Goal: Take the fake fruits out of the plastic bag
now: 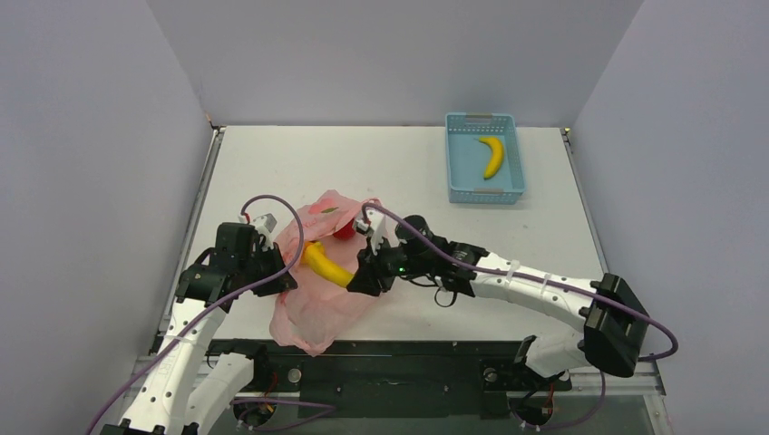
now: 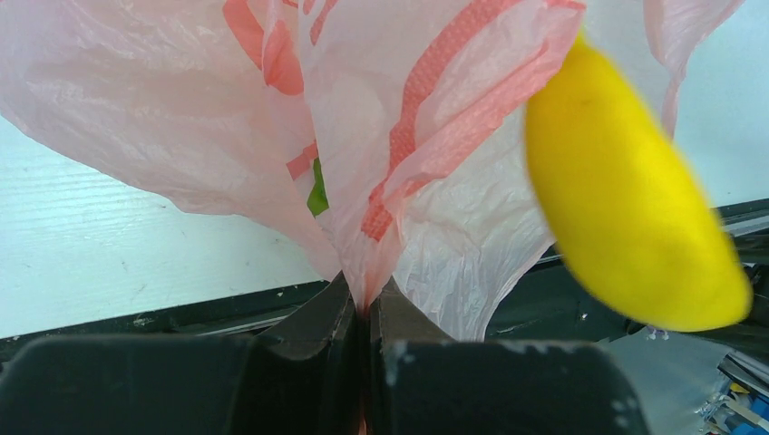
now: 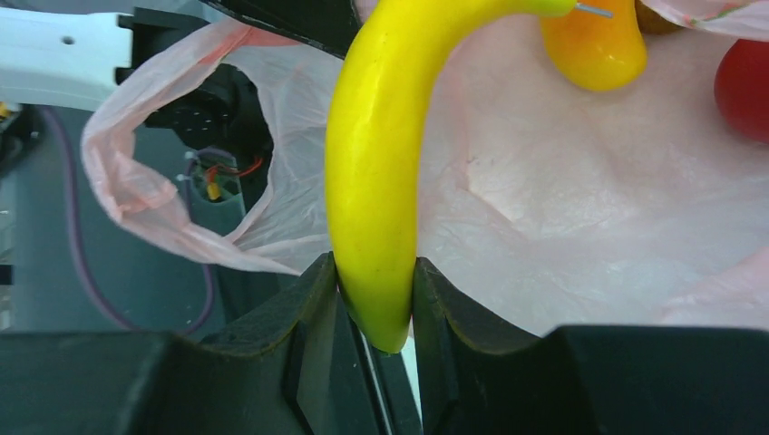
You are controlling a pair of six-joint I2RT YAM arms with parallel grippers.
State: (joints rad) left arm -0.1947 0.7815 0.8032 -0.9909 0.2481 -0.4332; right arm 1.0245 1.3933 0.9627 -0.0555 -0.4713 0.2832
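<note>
bag (image 1: 313, 299) lies crumpled at the near left of the bench (image 1: 381, 172), between our two arms, its lower end reaching over the near edge. we see it pink and translucent, with red print. our left pincer (image 2: 367, 313) is clamped on a gathered fold of the bag, its two fingers pressed together with only the thin film between them. in the left wrist view the film fans upward from that pinch. our right pincer (image 3: 374, 294) is clamped on one end of a banana (image 3: 372, 163), a finger on each side and the tip poking down between them. from above, this banana lies slanted across the bag's open mouth, its far end over the pink film and its near end in the right pincer. we cannot tell whether it touches the film beneath. deeper in the bag, in the right wrist view, we see a mango (image 3: 594, 45) just beyond the banana's far end and an apple (image 3: 748, 86) at the right edge, both lying on the film. well apart from all this, at the far right of the bench, stands a light-blue basket (image 1: 451, 163) with a second banana (image 1: 492, 156) lying lengthwise in it. the two pincers are near each other, with the bag's mouth between them.
</note>
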